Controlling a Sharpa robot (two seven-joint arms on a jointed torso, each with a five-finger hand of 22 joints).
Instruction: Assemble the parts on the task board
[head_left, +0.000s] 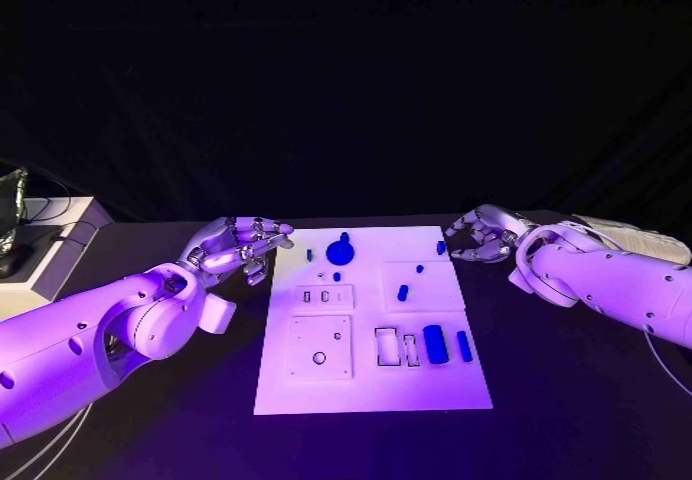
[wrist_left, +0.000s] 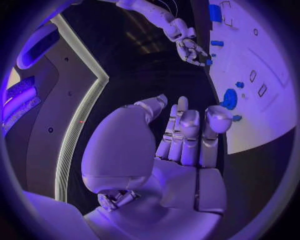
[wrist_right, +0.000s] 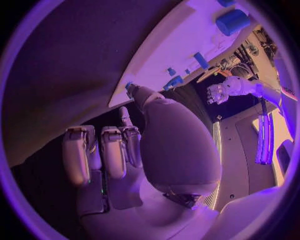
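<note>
On the black tabletop (head_left: 577, 400) lay the white board (head_left: 372, 390), and everything else sat in relation to it. Blue parts rested on the board: a round disc (head_left: 340, 252) near its far edge, a small peg (head_left: 404, 293) toward the middle, and a thick cylinder (head_left: 434, 343) with a thinner bar (head_left: 464, 345) just beside it near the right side. Two rectangular slots (head_left: 388, 345) stood left of the cylinder. The left hand (head_left: 238, 247) hovered just off the board's far left corner, its fingers (wrist_left: 187, 135) loosely curled and apart, holding nothing. The right hand (head_left: 480, 236) hung at the board's far right corner, fingers curled inward; a small blue piece (head_left: 441, 247) showed at its fingertips, though whether it was pinched I could not tell. A white box (head_left: 58, 250) stood well left of the board.
</note>
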